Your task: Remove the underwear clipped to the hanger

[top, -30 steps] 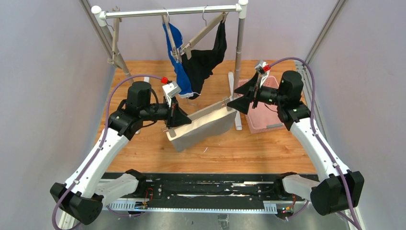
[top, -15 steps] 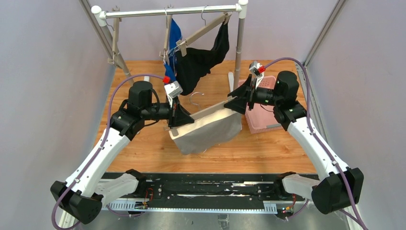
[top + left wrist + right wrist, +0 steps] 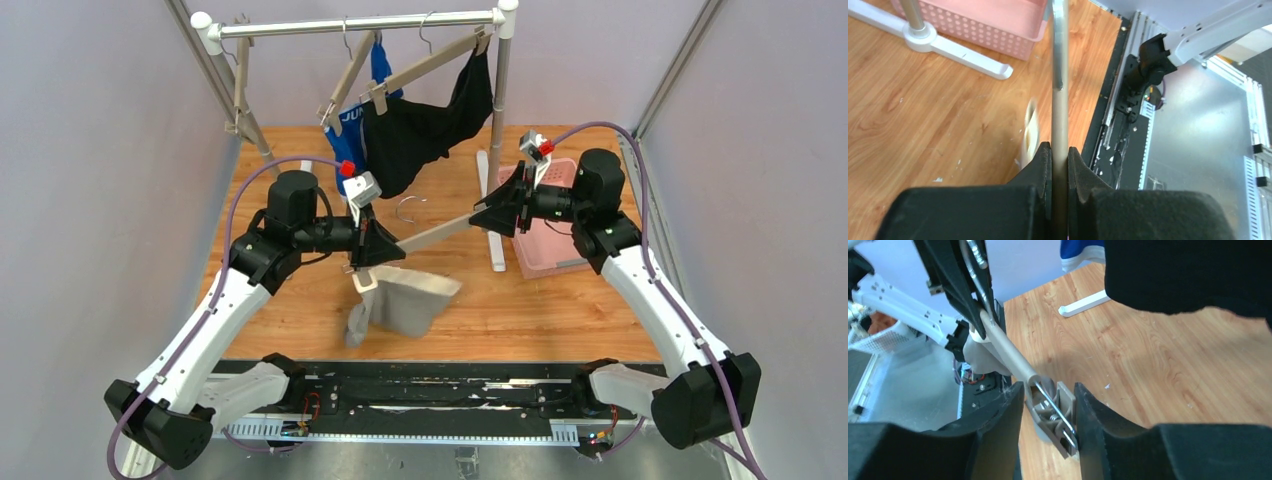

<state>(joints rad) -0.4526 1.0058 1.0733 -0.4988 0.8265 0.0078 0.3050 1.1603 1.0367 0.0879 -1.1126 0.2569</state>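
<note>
The left jaws are clamped on the left end of the hanger [image 3: 440, 233]. The grey underwear [image 3: 405, 305], stretched along the bar a second ago, now hangs below these jaws by one corner only. The right jaws have narrowed from wide onto the clip [image 3: 1055, 415] at the right end, squeezing it, so that corner is released. By this reading, one fastening remains. The blue underwear [image 3: 347, 120] and black underwear [image 3: 420, 140] hang beyond both jaws.

Grey briefs [image 3: 405, 300] are blurred, shape unclear; in L wrist view only a pale smear. Blue briefs [image 3: 348, 130] partly hidden behind black briefs [image 3: 420, 140], lettering [image 3: 347, 117] cut short. R wrist view: black briefs run off top & right edges.
</note>
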